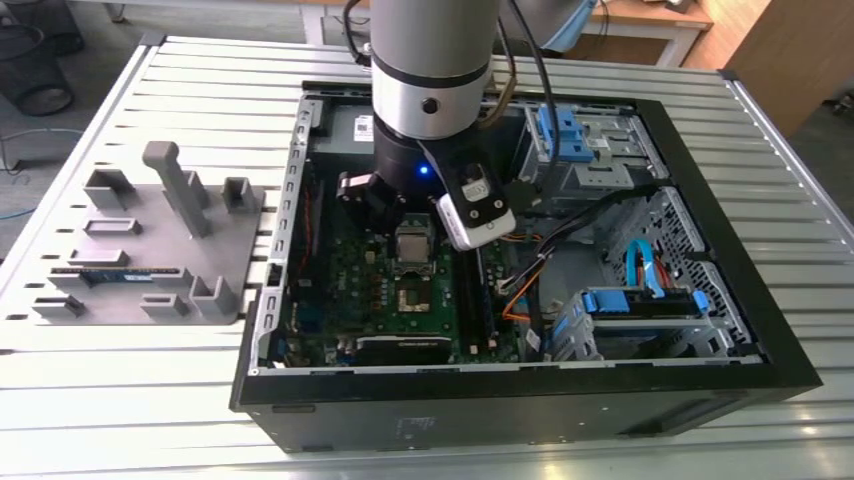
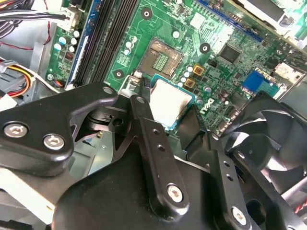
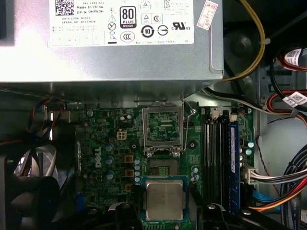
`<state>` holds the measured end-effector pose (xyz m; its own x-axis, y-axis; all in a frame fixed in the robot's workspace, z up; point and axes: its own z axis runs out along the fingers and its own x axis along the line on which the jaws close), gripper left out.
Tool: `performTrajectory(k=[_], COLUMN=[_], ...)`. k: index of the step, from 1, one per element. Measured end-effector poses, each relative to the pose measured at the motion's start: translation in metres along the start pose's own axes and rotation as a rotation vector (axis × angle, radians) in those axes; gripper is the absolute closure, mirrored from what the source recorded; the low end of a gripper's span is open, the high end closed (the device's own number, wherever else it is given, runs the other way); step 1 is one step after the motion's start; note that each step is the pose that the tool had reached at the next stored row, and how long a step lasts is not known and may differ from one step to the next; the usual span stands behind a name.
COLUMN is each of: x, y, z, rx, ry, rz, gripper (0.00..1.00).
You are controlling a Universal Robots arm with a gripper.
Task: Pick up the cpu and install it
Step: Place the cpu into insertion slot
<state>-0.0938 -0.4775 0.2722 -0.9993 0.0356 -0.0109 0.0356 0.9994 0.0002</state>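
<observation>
Gripper [image 3: 164, 211] clamped on the cpu [image 3: 164, 199], held above the motherboard [image 3: 103, 158] near the open socket [image 3: 162, 168]; mid-carry, seating likely demands square alignment.

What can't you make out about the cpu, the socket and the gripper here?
1. Underside of the cpu: turned toward the board, away from every camera.
2. Height of the cpu over the socket: no side-on view.
3. Pins in the socket: too small in both wrist views.
4. Where the gripper meets the cpu, exterior view: the arm and a white device block it.
</observation>
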Motion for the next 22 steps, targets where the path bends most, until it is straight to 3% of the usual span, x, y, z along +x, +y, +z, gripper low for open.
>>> performTrajectory(k=[22], x=[0.0001], y=[0.0], z=[0.004], rx=[0.0223], ry=[-0.0008], rz=[0.0], gripper=[0.53])
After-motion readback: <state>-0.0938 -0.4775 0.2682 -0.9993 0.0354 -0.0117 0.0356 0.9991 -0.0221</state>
